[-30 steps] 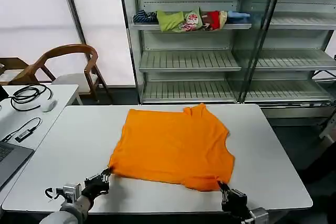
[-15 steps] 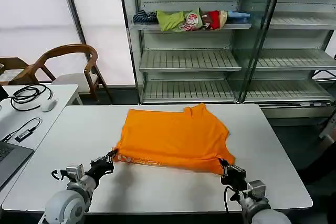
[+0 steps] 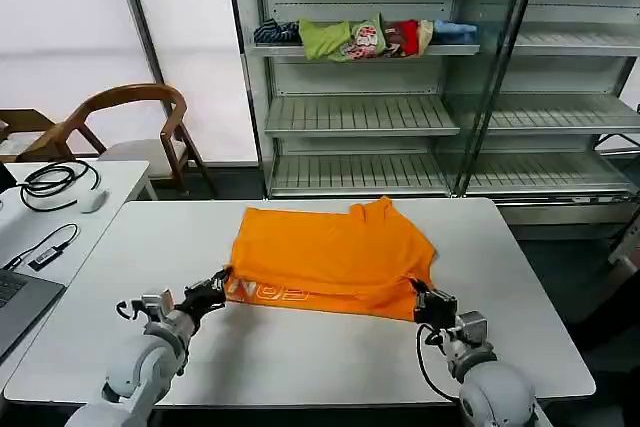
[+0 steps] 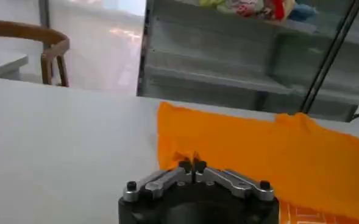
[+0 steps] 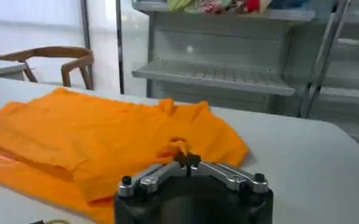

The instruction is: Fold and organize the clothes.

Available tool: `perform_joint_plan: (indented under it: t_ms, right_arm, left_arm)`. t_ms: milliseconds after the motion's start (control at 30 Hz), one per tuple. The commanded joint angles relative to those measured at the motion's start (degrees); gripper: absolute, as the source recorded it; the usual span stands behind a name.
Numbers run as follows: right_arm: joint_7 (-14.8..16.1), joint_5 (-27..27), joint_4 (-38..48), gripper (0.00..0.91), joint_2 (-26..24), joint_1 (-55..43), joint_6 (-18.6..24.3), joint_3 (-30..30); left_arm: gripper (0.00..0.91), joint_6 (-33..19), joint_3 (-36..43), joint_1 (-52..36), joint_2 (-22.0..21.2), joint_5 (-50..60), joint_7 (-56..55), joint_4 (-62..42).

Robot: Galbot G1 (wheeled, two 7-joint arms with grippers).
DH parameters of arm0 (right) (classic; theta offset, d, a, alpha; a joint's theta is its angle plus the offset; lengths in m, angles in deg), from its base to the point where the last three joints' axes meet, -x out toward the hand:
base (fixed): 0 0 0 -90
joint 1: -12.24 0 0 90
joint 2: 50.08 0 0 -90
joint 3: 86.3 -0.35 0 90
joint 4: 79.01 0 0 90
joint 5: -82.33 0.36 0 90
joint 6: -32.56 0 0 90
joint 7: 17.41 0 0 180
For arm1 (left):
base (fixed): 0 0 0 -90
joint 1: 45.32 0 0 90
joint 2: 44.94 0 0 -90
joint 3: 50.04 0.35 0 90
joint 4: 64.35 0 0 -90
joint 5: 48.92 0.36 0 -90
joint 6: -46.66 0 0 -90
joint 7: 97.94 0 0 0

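Note:
The clothes are one orange T-shirt [image 3: 330,252] lying on the white table [image 3: 300,357], its near hem lifted and carried back over the body so white lettering shows along the turned-up strip. My left gripper [image 3: 221,281] is shut on the shirt's near left corner. My right gripper [image 3: 416,292] is shut on the near right corner. In the left wrist view the left gripper [image 4: 192,164] pinches a small peak of the orange T-shirt [image 4: 258,158]. In the right wrist view the right gripper [image 5: 186,159] pinches a tuft of the orange T-shirt [image 5: 88,137].
A metal shelf rack [image 3: 400,117] stands behind the table, with a pile of green, red and blue garments [image 3: 365,37] on an upper shelf. A wooden chair [image 3: 130,127] and a side desk with cables [image 3: 50,182] and a laptop [image 3: 15,302] are at the left.
Both grippers have lifted the near hem and carried it away from the table's front edge over the shirt. The white lettering on the underside has come into view.

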Motion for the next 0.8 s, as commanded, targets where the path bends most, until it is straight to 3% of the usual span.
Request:
perform_joint_plan:
  t_ms: [33,567,600,633,667,800]
  right_arm:
    - [0.06,-0.7,3.65,0.0,0.33,-3.05,-0.04,1.07]
    - [0.22,-1.52,6.99,0.0,1.47,-6.02,0.38,1.86]
    - [0.23,-1.59,7.11,0.0,1.49,-6.09,0.41,1.88]
    - [0.25,-1.58,7.27,0.252,1.54,-6.24,0.44,1.9]
    - [0.21,-1.62,7.59,0.907,1.61,-6.44,0.44,1.98]
    - [0.06,-2.29,8.34,0.907,1.75,-7.09,0.43,2.56]
  left_arm:
    - [0.03,-0.38,1.29,-3.62,-0.3,-0.36,0.34,-5.06]
    - [0.04,-0.63,1.87,-4.86,-0.85,0.21,0.7,-7.41]
    - [0.715,-0.62,1.91,-4.92,-0.83,0.23,0.71,-7.53]
    - [0.907,-0.6,1.97,-5.05,-0.83,0.33,0.68,-7.75]
    - [0.907,-0.57,1.99,-5.13,-0.86,0.49,0.66,-7.91]
    - [0.907,-0.19,2.52,-5.24,-0.96,1.64,0.71,-8.09]
